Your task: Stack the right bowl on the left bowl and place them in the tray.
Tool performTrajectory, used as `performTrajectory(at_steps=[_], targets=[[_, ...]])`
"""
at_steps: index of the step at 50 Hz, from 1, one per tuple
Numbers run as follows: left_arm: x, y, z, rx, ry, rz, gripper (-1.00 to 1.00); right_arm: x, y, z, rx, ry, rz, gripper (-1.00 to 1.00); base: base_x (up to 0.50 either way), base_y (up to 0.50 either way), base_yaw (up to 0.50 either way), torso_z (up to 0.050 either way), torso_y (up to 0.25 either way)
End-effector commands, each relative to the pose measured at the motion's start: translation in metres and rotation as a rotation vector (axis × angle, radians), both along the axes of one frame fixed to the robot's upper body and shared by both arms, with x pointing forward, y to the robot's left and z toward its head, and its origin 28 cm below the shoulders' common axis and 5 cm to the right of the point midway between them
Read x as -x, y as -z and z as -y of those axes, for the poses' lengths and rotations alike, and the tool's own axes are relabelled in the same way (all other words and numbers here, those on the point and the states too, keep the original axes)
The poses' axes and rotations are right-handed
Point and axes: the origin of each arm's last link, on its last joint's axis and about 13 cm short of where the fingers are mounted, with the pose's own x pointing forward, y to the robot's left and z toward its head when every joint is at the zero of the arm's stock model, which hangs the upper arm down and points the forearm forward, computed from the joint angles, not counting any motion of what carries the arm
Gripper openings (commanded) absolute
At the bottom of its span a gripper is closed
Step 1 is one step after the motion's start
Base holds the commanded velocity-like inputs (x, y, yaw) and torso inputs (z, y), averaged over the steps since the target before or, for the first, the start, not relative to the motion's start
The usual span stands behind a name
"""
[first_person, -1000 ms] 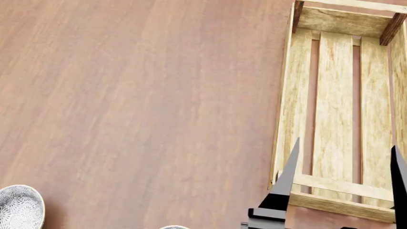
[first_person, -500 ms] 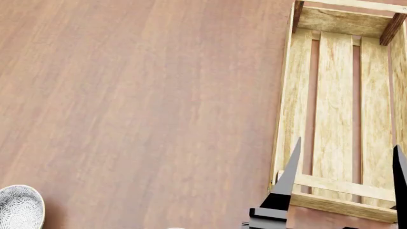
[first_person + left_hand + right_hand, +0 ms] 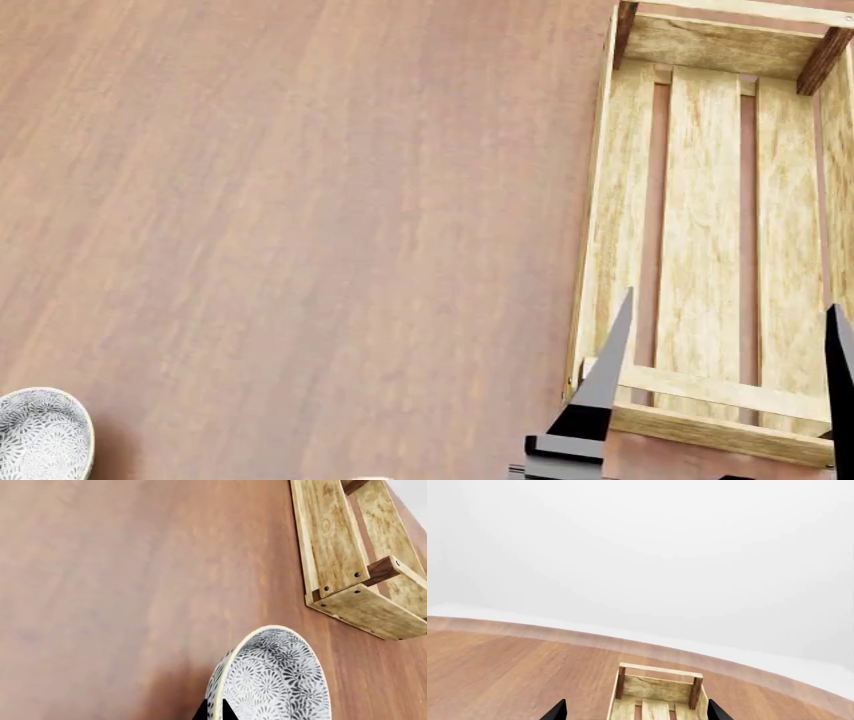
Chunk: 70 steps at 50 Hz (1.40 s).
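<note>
Stacking step, not done. My left fingers (image 3: 215,712) pinch the rim of a grey-and-white floral-patterned ceramic bowl (image 3: 277,680). My right fingers (image 3: 721,395) gape empty over the near end of the light-wood slatted tray (image 3: 607,200). Second patterned bowl (image 3: 40,435) sits alone on the brown wooden counter (image 3: 294,200), far from both. Next: carry the held bowl over it.

Tray (image 3: 698,250) interior bare — low walls only barrier; table (image 3: 294,220) wide open.
</note>
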Motion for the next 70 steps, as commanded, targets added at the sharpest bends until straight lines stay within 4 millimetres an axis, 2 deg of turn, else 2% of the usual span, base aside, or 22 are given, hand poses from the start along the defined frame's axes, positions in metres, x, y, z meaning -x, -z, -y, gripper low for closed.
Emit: performTrajectory(at_steps=[1, 23, 41, 56, 64, 67, 68, 70], targets=[[0.003, -0.016, 0.003, 0.033, 0.02, 0.039, -1.0, 0.0, 0.0, 0.0, -0.001, 0.001, 0.001, 1.0, 0.0, 0.0, 0.0, 0.0, 0.0], [0.014, -0.053, 0.0, 0.084, 0.017, 0.137, -1.0, 0.002, -0.002, 0.001, -0.001, 0.005, 0.006, 1.0, 0.0, 0.0, 0.0, 0.0, 0.0], [0.015, -0.088, -0.019, 0.1, -0.076, 0.229, -1.0, 0.003, -0.004, 0.001, 0.0, 0.008, 0.009, 1.0, 0.0, 0.0, 0.0, 0.0, 0.0], [0.008, -0.1, -0.036, 0.105, -0.153, 0.263, -1.0, 0.003, -0.004, 0.002, -0.001, 0.01, 0.01, 1.0, 0.0, 0.0, 0.0, 0.0, 0.0], [0.004, -0.096, -0.046, 0.105, -0.19, 0.278, -1.0, 0.002, -0.003, 0.003, -0.002, 0.011, 0.009, 1.0, 0.0, 0.0, 0.0, 0.0, 0.0], [0.004, -0.105, -0.05, 0.106, -0.206, 0.285, -1.0, 0.002, -0.003, 0.002, -0.001, 0.011, 0.008, 1.0, 0.0, 0.0, 0.0, 0.0, 0.0], [0.002, -0.099, -0.052, 0.113, -0.219, 0.281, -1.0, 0.002, -0.004, 0.002, -0.002, 0.011, 0.009, 1.0, 0.0, 0.0, 0.0, 0.0, 0.0], [0.002, -0.103, -0.055, 0.115, -0.232, 0.283, -1.0, 0.002, -0.003, 0.002, -0.002, 0.011, 0.009, 1.0, 0.0, 0.0, 0.0, 0.0, 0.0]])
